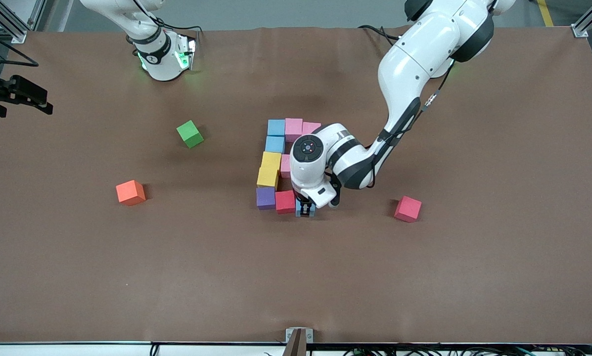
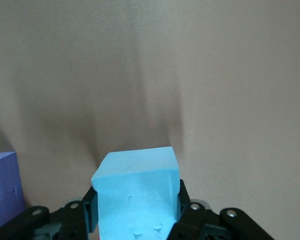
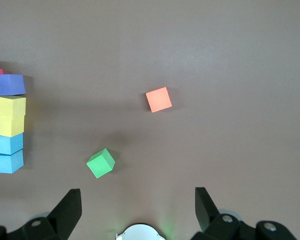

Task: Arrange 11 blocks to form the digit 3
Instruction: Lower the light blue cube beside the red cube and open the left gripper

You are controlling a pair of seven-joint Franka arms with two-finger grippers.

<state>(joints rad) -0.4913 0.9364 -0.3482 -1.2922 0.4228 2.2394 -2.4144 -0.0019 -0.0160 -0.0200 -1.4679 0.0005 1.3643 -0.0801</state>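
Left tool (image 1: 305, 209) clamped on a light blue foam cube (image 1: 305, 208), down at the brown worktop (image 1: 296, 277), just beside the red foam cube (image 1: 285, 201) and purple foam cube (image 1: 265, 198) of the nearest row. Wide bare worktop nearer the camera. Loose pink-red foam cube (image 1: 407, 208) well apart toward the left arm's end. Orange foam cube (image 1: 130, 192) and green foam cube (image 1: 190, 133) apart toward the right arm's end. Farther up: yellow foam pair (image 1: 269, 169), light blue pair (image 1: 275, 135), pink cubes (image 1: 293, 129). Right tool (image 3: 137, 210) waiting, fingers wide apart, high over the worktop.

table (image 1: 127, 277): brown matte cover | alu frame posts (image 1: 590, 17) at corners
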